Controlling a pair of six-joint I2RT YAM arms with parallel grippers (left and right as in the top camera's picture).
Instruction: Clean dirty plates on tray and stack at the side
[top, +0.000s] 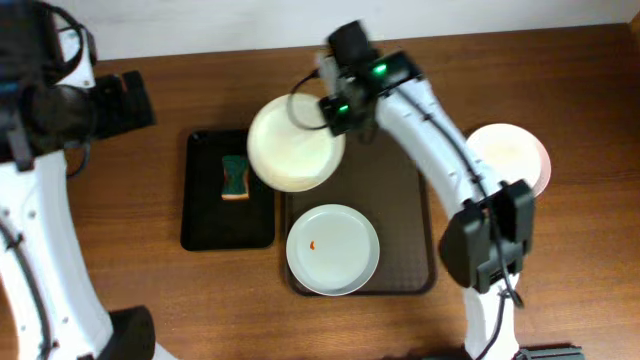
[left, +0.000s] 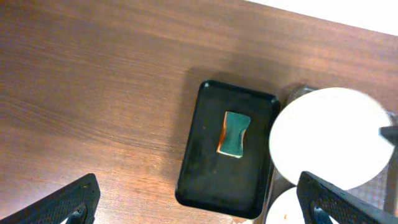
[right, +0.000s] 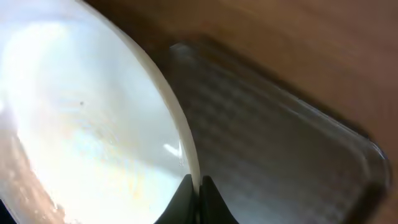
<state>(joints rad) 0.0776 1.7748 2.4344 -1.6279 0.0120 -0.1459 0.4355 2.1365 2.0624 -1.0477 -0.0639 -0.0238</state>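
Plate (top: 295, 145) held above tray (top: 410, 200), rim clamped in right gripper (right: 196, 198) — wiping step. Left gripper (left: 200, 202), fingers apart and empty — probably needs sponge (left: 234, 134) next.

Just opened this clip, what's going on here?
The right gripper is pinched on the rim of a white plate, holding it over the far left corner of the brown tray. A second plate lies on that tray and carries a small orange smear. A third plate sits on the table to the tray's right. The left gripper is open and holds nothing, left of the black tray where a sponge lies.
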